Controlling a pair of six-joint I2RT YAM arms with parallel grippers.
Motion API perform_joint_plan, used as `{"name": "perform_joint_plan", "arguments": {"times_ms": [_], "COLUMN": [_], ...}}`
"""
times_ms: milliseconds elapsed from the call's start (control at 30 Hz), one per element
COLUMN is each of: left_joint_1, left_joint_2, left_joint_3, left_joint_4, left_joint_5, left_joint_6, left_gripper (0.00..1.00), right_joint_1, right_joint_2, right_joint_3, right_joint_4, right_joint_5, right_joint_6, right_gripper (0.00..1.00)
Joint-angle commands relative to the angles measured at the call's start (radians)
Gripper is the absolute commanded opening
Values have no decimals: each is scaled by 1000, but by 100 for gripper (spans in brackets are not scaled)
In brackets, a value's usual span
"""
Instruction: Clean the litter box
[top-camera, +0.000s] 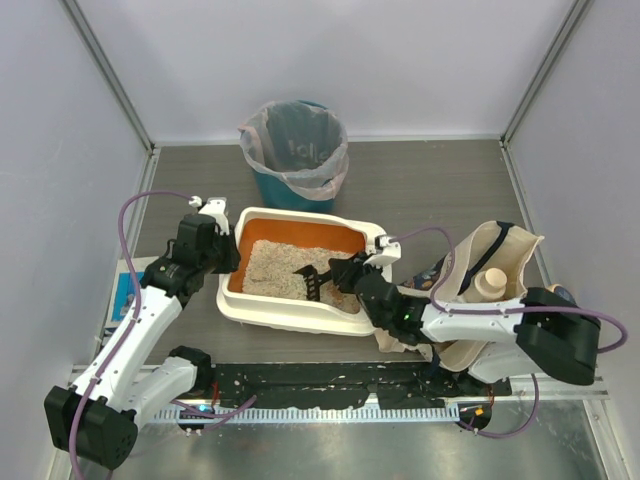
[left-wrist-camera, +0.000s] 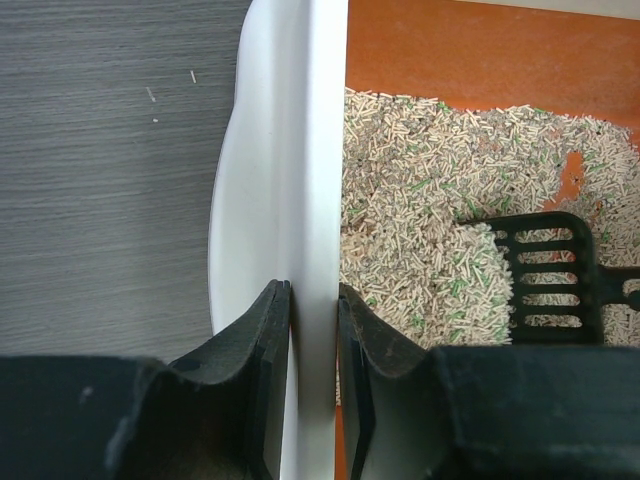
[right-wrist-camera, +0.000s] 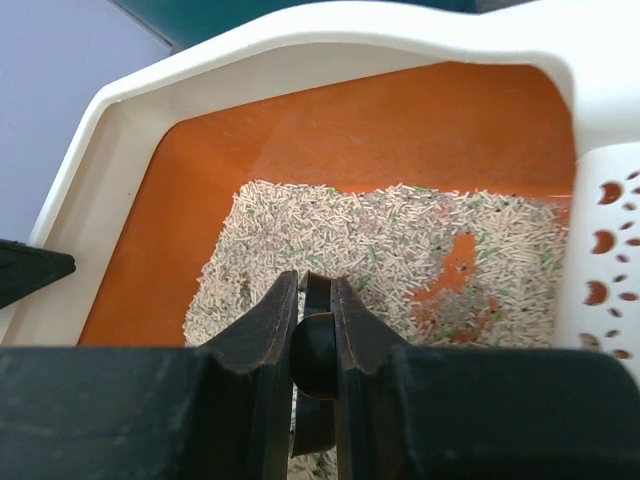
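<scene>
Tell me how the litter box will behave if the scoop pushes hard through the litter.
Probably stiff: the litter box rim looks like moulded plastic and runs straight through the left gripper. Likely light, since the litter is shallow with orange floor showing, so it might slide without that clamp.

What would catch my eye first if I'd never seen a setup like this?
A cream litter box with bright orange inner walls sits mid-table, with pale pellet litter inside. The left gripper pinches the box's left rim, while the right gripper holds the handle of a black slotted scoop inside the box. Behind the box stands a teal bin lined with clear plastic.
</scene>
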Motion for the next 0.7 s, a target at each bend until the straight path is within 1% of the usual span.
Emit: {"name": "perform_joint_plan", "arguments": {"times_ms": [0, 100, 133, 200, 300, 400, 467, 500, 533, 667], "left_joint_1": [-1, -1, -1, 1, -1, -1, -1, -1, -1, 1], "left_joint_2": [4, 4, 4, 4, 1, -14, -29, -34, -37, -46], "left_joint_3": [-6, -6, -6, -6, -4, -4, -7, -9, -9, -12], "left_joint_4": [10, 9, 9, 9, 6, 7, 12, 12, 15, 14], "left_joint_5": [36, 34, 36, 34, 30, 13, 3, -1, -6, -10], "left_joint_6": [5, 6, 5, 7, 5, 7, 5, 5, 5, 4], "left_gripper": [27, 27, 27, 27, 26, 26, 26, 26, 26, 26], "right_joint_1": [34, 36, 36, 36, 36, 36, 36, 36, 36, 33], "right_joint_2": [163, 233, 247, 270, 252, 162, 58, 24, -49, -186], "right_joint_3": [-49, -35, -38, -43, -61, -104, -142, -152, -170, -199], "right_joint_4": [62, 141, 189, 228, 260, 264, 248, 236, 207, 143], "right_joint_5": [40, 26, 20, 9, 18, 67, 96, 122, 132, 167], "right_joint_6": [31, 53, 62, 85, 114, 134, 152, 159, 160, 171], "right_gripper": [1, 1, 1, 1, 1, 1, 1, 1, 1, 1]}}
